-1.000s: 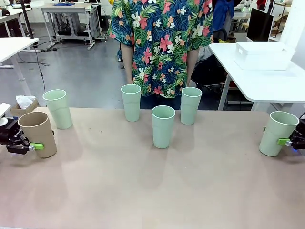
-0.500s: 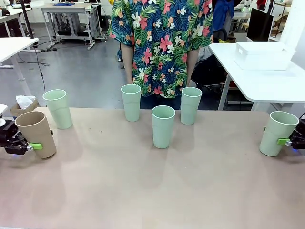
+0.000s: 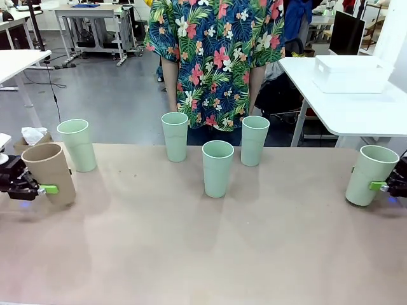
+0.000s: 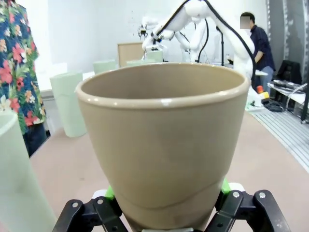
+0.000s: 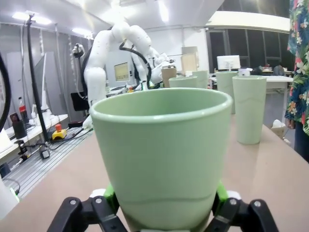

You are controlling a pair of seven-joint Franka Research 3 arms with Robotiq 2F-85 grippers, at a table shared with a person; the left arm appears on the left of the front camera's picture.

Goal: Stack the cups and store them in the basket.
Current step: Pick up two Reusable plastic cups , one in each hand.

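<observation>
Now, front: left gripper (image 3: 48,188) clamps tan-brown tapered plastic tumbler (image 3: 49,166) low on wall; right gripper (image 3: 380,186) likewise clamps pale mint plastic tumbler (image 3: 370,173); white rectangular plastic basket (image 3: 353,76) well beyond right gripper. Left wrist: tan-brown tumbler (image 4: 164,140) upright between jaws, rim free, likely for nesting. Right wrist: mint tumbler (image 5: 161,154) same.

The near surface (image 3: 203,254) is seen unobstructed; passage at the far middle is blocked by three mint cups (image 3: 218,168), gaps seemingly narrow.
</observation>
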